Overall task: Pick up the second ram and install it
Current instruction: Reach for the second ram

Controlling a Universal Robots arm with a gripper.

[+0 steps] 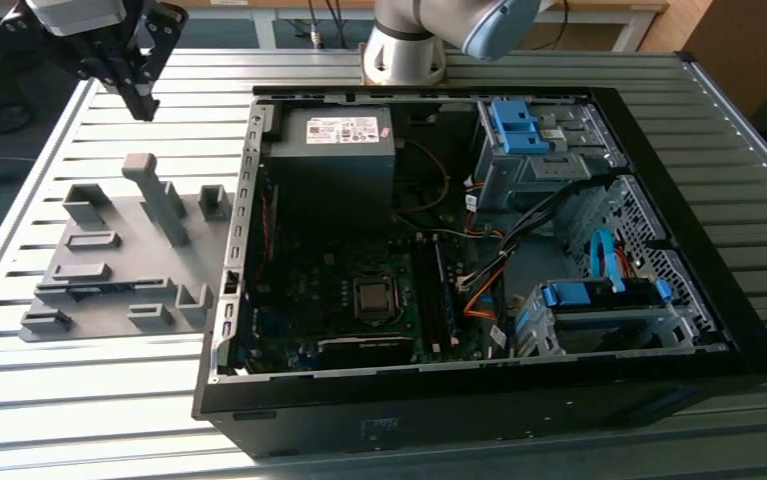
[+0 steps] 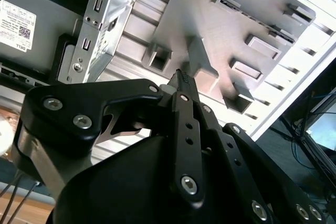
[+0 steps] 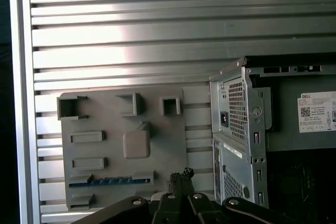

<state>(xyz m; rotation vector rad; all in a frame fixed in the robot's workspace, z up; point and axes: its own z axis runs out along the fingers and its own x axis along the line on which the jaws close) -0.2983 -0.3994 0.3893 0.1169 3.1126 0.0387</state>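
One second ram (image 3: pixel 110 181), a thin blue strip, is seen set on edge in a long slot of the single grey holder plate (image 3: pixel 105 108). The claw (image 3: pixel 184 176) is closed on nothing and is held above the plate, clear of the ram. Beside the plate, at the exterior view's right, one open black computer case (image 1: pixel 490 410) is laid flat. A white printed label (image 1: pixel 339 128) is stuck on its power supply, and two blue drive brackets (image 1: pixel 523 125) are counted inside. Everything is carried by a slatted metal table (image 1: pixel 76 420).

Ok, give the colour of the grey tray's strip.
The thin circuit strip is blue; first wrist view.
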